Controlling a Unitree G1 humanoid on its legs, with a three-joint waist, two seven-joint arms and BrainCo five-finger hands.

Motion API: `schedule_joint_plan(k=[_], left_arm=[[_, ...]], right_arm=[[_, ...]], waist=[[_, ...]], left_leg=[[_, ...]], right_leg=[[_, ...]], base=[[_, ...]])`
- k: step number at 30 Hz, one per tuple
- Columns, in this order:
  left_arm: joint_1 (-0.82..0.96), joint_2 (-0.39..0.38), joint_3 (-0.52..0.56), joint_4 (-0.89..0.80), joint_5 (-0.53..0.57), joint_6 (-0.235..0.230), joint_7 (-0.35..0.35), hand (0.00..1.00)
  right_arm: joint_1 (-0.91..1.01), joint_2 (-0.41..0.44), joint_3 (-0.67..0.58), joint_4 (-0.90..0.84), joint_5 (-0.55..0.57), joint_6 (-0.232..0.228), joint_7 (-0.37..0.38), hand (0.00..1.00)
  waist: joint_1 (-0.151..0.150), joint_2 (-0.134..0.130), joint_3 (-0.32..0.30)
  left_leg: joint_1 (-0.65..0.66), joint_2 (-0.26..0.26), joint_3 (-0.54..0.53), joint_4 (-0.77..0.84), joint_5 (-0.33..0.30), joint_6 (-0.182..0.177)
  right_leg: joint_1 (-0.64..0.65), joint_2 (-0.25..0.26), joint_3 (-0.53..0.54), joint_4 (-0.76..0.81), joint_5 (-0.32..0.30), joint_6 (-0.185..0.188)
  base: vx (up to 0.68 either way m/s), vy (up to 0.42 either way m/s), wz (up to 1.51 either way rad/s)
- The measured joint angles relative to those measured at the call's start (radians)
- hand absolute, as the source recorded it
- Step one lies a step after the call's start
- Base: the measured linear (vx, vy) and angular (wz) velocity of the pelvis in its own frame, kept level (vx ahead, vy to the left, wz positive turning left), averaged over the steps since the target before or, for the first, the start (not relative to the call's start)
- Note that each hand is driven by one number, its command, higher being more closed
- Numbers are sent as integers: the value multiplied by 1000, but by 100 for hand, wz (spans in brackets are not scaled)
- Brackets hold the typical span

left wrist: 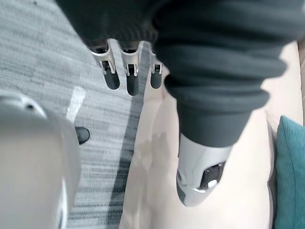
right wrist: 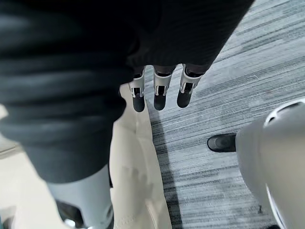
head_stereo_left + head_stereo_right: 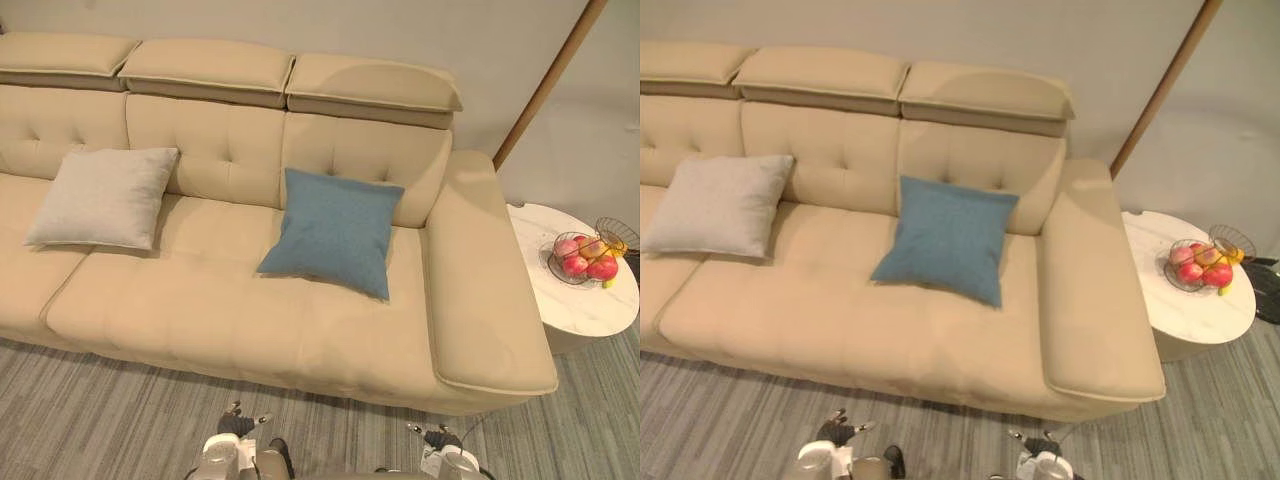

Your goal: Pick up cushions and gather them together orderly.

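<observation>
Left eye view: a beige sofa [image 3: 250, 300] stands on a grey striped floor [image 3: 90, 420]; a grey cushion [image 3: 105, 197] leans against the backrest towards the sofa's left; a blue cushion [image 3: 335, 230] leans against the backrest near the right armrest, well apart from the grey one; beside that armrest a round white table [image 3: 580, 305] carries a wire basket [image 3: 583, 262] of red fruit; the left hand [image 3: 237, 422] and right hand [image 3: 437, 437] hang low in front of the sofa, clear of both cushions.

Right eye view: same layout; both cushions lie on the seat, neither touched.

Left wrist view: the left hand's fingers [image 1: 126, 71] are straight and side by side, thumb extended, holding nothing; floor and sofa seat lie past them, with the blue cushion beyond.

Right wrist view: the right hand's fingers [image 2: 162, 93] are straight and relaxed, holding nothing; they hang over the sofa's front edge and the floor.
</observation>
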Motion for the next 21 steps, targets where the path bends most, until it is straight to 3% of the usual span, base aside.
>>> schedule_joint_plan(k=[7,16,17,21], left_arm=[[18,0,4,25,12,5,-3,0],[30,8,34,56,15,4,-4,0],[105,62,22,95,31,7,-7,0],[106,62,22,95,31,7,-7,0]], right_arm=[[-2,-20,-58,0,0,1,0,0],[30,-23,-80,17,0,7,0,0],[84,-26,-66,39,0,10,-1,0],[84,-26,-66,39,0,10,-1,0]], waist=[[-4,8,-13],[-4,-4,-38],[-11,-27,-45],[-11,-30,-43]], left_leg=[[39,8,-14,-2,0,-1],[122,1,-20,-40,1,-4],[367,-55,-25,-390,123,-36],[366,-55,-26,-390,123,-36]], right_leg=[[54,17,-3,-33,18,-1],[138,21,-3,-79,22,-13],[242,17,18,-120,-3,-18],[242,17,16,-120,-2,-18]], base=[[0,-21,-1],[3,-6,-1],[0,0,0],[0,0,0]])
